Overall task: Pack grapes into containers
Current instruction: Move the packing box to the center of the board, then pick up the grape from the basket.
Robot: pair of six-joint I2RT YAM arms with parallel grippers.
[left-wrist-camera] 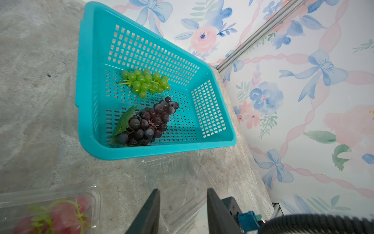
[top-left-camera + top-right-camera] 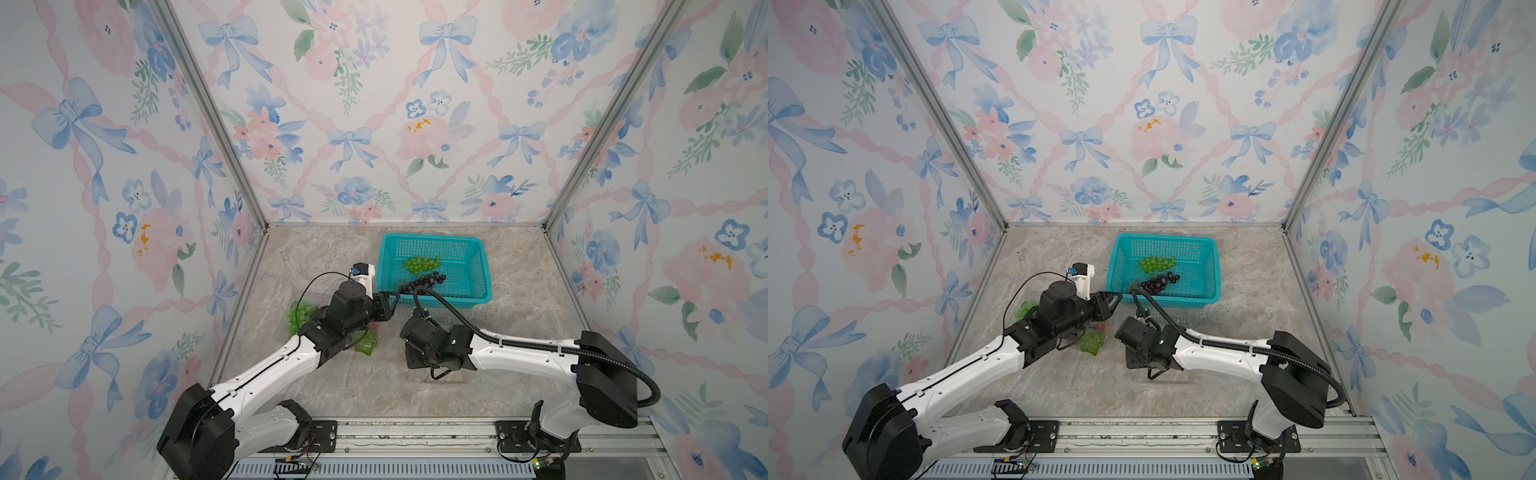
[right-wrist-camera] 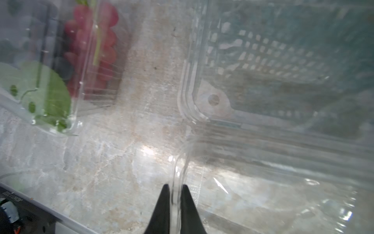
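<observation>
We find the teal basket (image 2: pixel 432 237) near the counter's (image 2: pixel 332 382) back edge, a little toward its right side. Two bunches lie in it, just beside each other. The green bunch (image 1: pixel 146 83) is nearer the basket's back wall. The dark purple bunch (image 1: pixel 149 123), with a leaf (image 1: pixel 124 121), is in the basket's near left corner.

The left gripper (image 1: pixel 183 191) hangs just outside that corner, and we see its jaws spread with nothing between them.

An empty clear container (image 3: pixel 283 141) sits on the counter against the basket's near wall. The right gripper (image 3: pixel 175 187) has its jaws slightly apart around a thin rim of clear plastic.

A second clear container (image 1: pixel 95 194) lies toward the counter's left edge, mostly under the left arm (image 2: pixel 266 365), with bare counter between the two boxes. We see red grapes (image 3: pixel 93 50) inside it. Green grapes (image 2: pixel 300 316) show beside the arm in both top views; we cannot tell whether they share that box.
</observation>
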